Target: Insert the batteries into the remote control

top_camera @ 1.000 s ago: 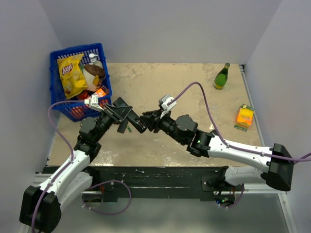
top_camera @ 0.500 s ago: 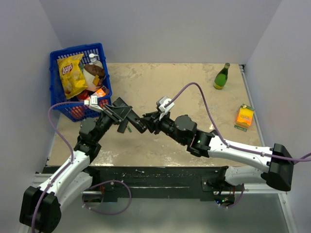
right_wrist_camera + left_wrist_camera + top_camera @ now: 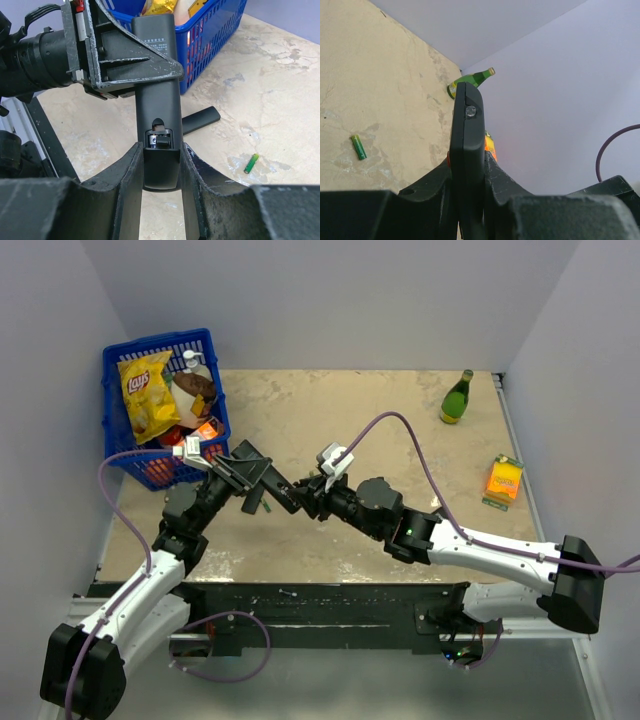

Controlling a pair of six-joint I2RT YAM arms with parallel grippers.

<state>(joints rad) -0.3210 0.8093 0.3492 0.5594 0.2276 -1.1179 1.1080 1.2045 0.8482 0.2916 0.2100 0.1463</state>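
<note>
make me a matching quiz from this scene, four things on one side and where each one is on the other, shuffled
Things:
1 remote control
2 loose battery
3 green bottle
4 blue basket

Places:
a standing at the far right of the table
b held above the table, compartment open
c far left, holding a chip bag
d lying on the table

Pairs: 1-b, 2-d, 3-a, 4-c

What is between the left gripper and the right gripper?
The remote control: the left gripper clamps it, and its open battery end sits inside the right gripper, as the right wrist view shows.
</note>
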